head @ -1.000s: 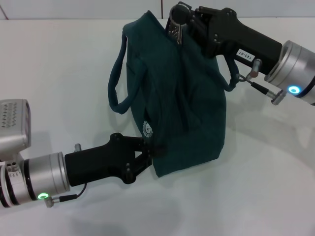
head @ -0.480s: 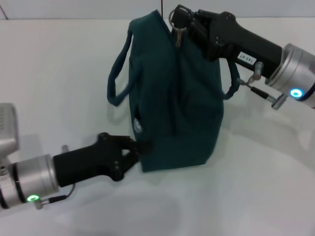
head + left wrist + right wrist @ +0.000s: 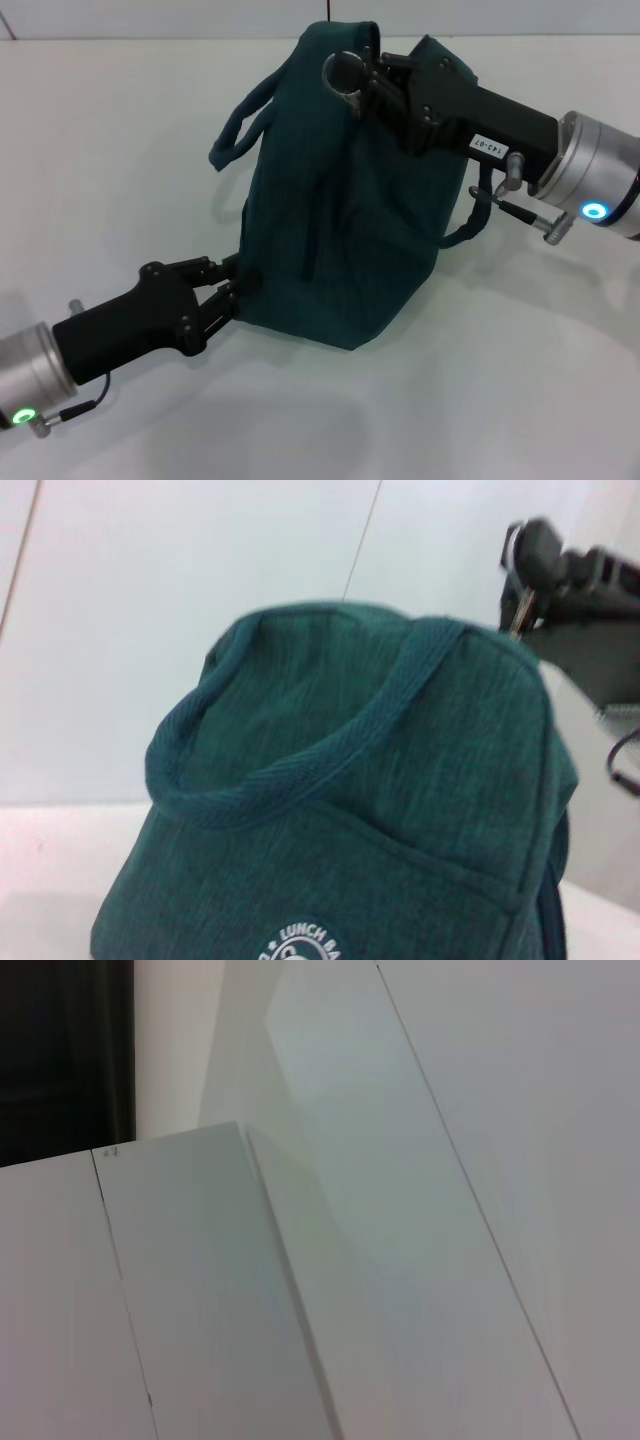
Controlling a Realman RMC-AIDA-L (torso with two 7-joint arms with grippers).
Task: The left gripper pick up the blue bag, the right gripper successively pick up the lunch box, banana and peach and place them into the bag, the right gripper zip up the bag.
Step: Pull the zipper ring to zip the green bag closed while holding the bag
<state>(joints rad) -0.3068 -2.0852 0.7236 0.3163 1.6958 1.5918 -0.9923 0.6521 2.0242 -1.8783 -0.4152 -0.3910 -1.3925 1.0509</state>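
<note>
The blue bag stands upright on the white table, its top closed and one loop handle hanging to the left. At the bag's top, my right gripper is shut on the ring zipper pull. My left gripper sits low at the bag's near-left bottom edge, its fingers pinched on the fabric there. In the left wrist view the bag fills the frame, with a handle and part of its white logo. The lunch box, banana and peach are out of view.
The second handle droops under the right arm. The right wrist view shows only white panels and a dark strip. Bare white tabletop lies around the bag.
The bag has shifted left and turned, hiding its logo in the head view. The left arm drew back to the lower left with the bag's edge. The right gripper carried the pull leftward along the top.
</note>
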